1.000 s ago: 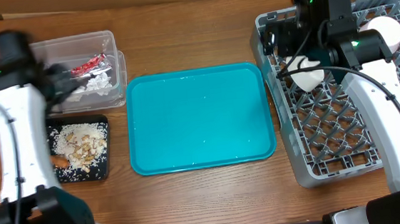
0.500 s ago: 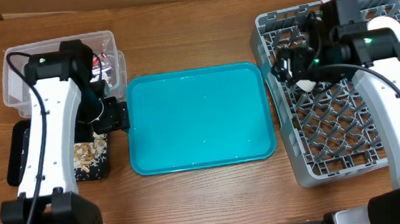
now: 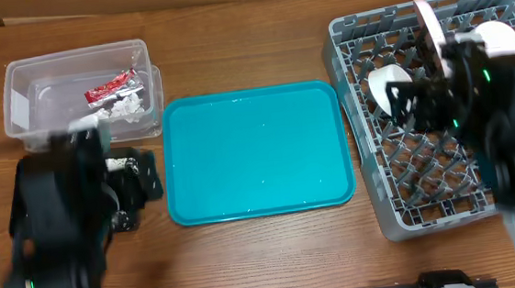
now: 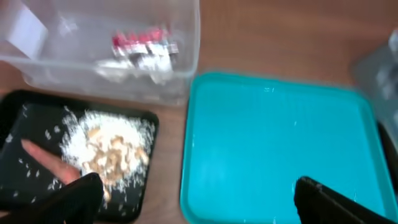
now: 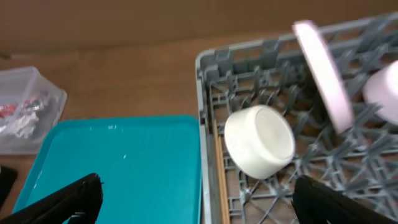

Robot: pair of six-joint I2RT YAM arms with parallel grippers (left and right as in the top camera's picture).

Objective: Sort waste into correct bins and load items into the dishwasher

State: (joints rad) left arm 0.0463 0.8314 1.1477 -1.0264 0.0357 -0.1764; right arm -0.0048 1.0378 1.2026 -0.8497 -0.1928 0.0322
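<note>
The grey dish rack [image 3: 401, 211] fills the right edge of the table [image 3: 248, 255], holding a pink plate [image 5: 323, 74] on edge, a white bowl [image 5: 259, 140] on its side and chopsticks [image 5: 219, 168] along its left wall. At the back-left corner the clear tub [image 3: 27, 79] holds the foil wrapper [image 3: 110, 85]; the black tray [image 4: 18, 118] before it carries scraps [image 4: 109, 146] and a carrot [image 4: 46, 163]. The left gripper [image 4: 199, 202] and right gripper [image 5: 199, 202] both stand spread — empty. Half a second ago the left arm [image 3: 60, 215] reached over the tub; both arms have since drawn back.
</note>
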